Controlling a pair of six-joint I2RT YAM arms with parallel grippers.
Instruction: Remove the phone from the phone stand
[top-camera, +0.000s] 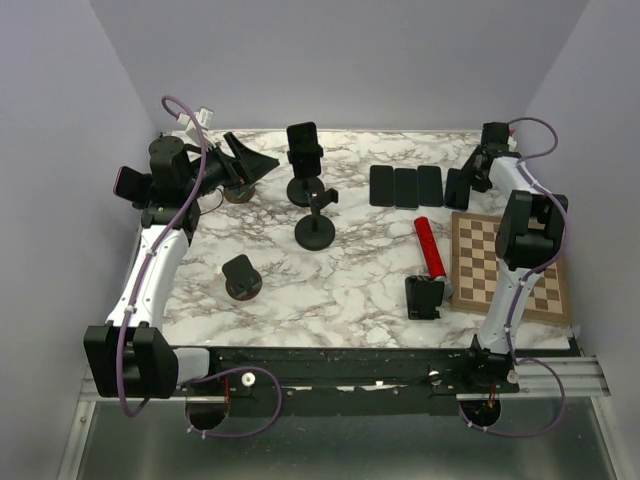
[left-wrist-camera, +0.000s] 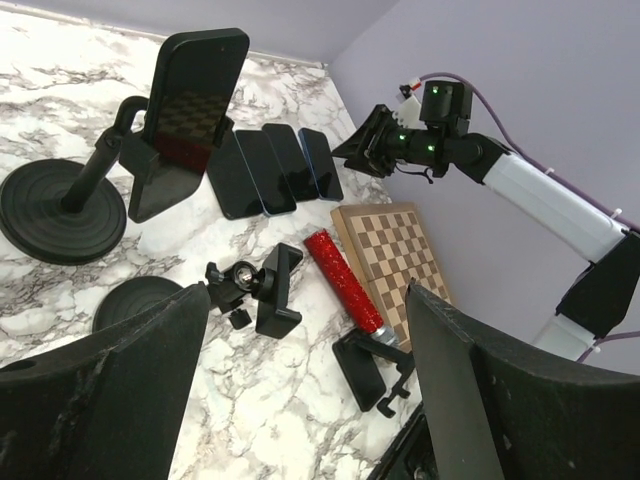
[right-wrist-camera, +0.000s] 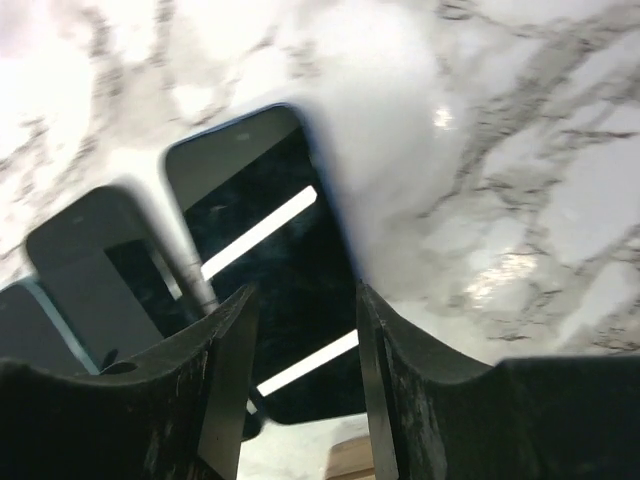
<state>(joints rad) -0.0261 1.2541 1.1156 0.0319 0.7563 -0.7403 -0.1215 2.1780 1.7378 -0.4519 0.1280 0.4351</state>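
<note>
Marble-patterned white tabletop (top-camera: 350, 280) carried the black round-based phone stand (top-camera: 304, 190) toward its far middle. A black smartphone (top-camera: 303, 143) sat propped nearly upright in that stand's cradle, not yet lifted out.

The left gripper (left-wrist-camera: 305, 300) hung to the stand's left, apart from it, aimed across the table with the phone in its wrist view. Its jaws stood wide and held nothing.

The right gripper (right-wrist-camera: 305, 295) was well away at the back right, low over the end of a row of dark phones (top-camera: 405, 186) lying flat. Its jaws showed only a narrow gap, and the blurred wrist view did not settle whether they pinched the nearest phone's edge or nothing at all.

By my reading the task was at its end stage, a phone already laid at the end of the row, with the right arm the one acting. The next move would call for the right gripper to leave the flat phone and draw away.
</note>
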